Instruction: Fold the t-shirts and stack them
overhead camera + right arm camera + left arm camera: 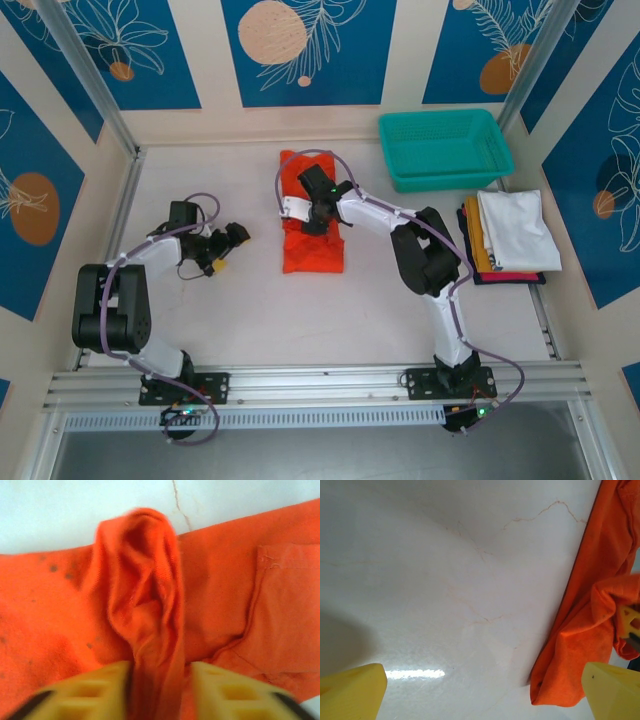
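Orange-red t-shirt: lies as a long, narrow strip on the tabletop, centre-back, running away from the arm bases. Its far end is near the teal basket but apart from it.

Right claw: over the middle of the strip. In the right wrist view the claw stands narrow, its yellow fingers opening on either side of a raised ridge of the orange cloth. The cloth to either side lies flat. Dark specks on the left part are too blurred to say whether they are stains or holes.

Left claw: left of the shirt, above bare tabletop. In the left wrist view the claw is spread wide and grips nothing. The rumpled orange hem is just inside the right-hand fingertip.

Folded stack: at the right edge of the tabletop, in front of the basket. White shirt on top, with mustard-yellow, red and dark edges showing below it.
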`<state>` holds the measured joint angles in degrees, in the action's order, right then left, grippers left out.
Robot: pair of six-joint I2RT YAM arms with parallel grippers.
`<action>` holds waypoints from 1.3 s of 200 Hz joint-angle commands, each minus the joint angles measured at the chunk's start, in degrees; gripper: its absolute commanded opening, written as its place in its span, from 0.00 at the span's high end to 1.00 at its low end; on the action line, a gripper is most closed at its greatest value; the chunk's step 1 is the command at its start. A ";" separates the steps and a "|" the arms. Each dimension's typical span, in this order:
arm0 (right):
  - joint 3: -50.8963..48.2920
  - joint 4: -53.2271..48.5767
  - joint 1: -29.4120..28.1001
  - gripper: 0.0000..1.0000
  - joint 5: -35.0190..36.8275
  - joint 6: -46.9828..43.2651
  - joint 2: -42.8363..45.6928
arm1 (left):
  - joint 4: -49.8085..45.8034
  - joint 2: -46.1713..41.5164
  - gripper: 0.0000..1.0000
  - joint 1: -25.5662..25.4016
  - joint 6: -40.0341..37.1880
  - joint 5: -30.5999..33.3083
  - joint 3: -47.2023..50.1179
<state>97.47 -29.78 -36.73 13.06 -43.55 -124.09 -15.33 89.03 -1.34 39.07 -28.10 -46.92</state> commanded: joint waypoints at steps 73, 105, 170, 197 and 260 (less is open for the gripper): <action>-16.04 19.00 2.48 0.21 2.46 30.70 16.73 | 5.05 2.95 0.00 -8.92 1.20 1.13 -3.18; -25.62 18.69 4.87 0.28 -5.77 47.70 22.86 | 4.17 8.21 0.08 -15.13 1.65 2.65 -10.86; -41.47 30.25 4.83 0.47 -18.68 69.19 27.10 | 6.37 21.88 0.70 -20.53 9.47 -0.17 -20.35; -39.69 32.00 4.47 0.49 -19.67 71.75 23.08 | 6.39 22.95 0.71 -20.63 9.45 0.18 -19.14; -28.39 29.81 7.62 0.51 -16.69 72.47 12.09 | 7.96 22.58 0.70 -20.63 9.09 1.03 -14.69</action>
<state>64.14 0.36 -30.85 -3.90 27.40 -109.14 -5.37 111.35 -21.67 47.97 -27.49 -63.90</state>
